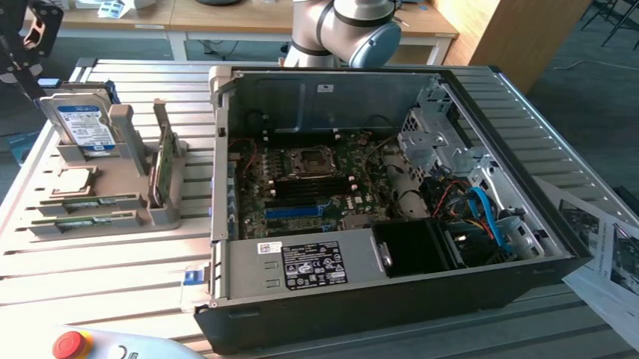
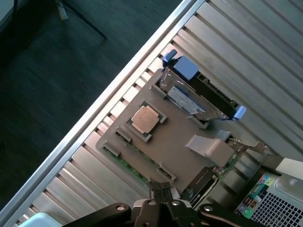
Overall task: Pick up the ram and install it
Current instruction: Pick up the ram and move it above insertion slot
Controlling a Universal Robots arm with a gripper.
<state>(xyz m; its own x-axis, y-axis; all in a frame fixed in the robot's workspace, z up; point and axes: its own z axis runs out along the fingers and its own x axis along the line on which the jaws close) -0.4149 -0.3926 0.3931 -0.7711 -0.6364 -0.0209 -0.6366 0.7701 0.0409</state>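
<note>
Exterior view's left: grey holder [image 1: 150, 217] on the slatted bench [image 1: 100, 269]. Hard drive [image 1: 82, 123] stands upright at the holder's back, with the processor chip [image 1: 72, 182] flat in front of it. The ram [image 1: 88, 202] stands on its long edge in a slot along the holder's near edge, lower left of frame, with a second stick [image 1: 75, 223] just beside it. Centre: open computer case [image 1: 399, 299], motherboard [image 1: 310, 187] exposed. Wrist view: end effector [image 2: 161, 188] fingers together, gripping nothing, over the holder's ram-side edge.

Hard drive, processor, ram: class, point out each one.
hard drive [image 1: 82, 123], exterior view, on its blue label.
processor [image 2: 145, 119], wrist view, centre of its metal lid.
ram [image 1: 90, 203], exterior view, middle of stick.
</note>
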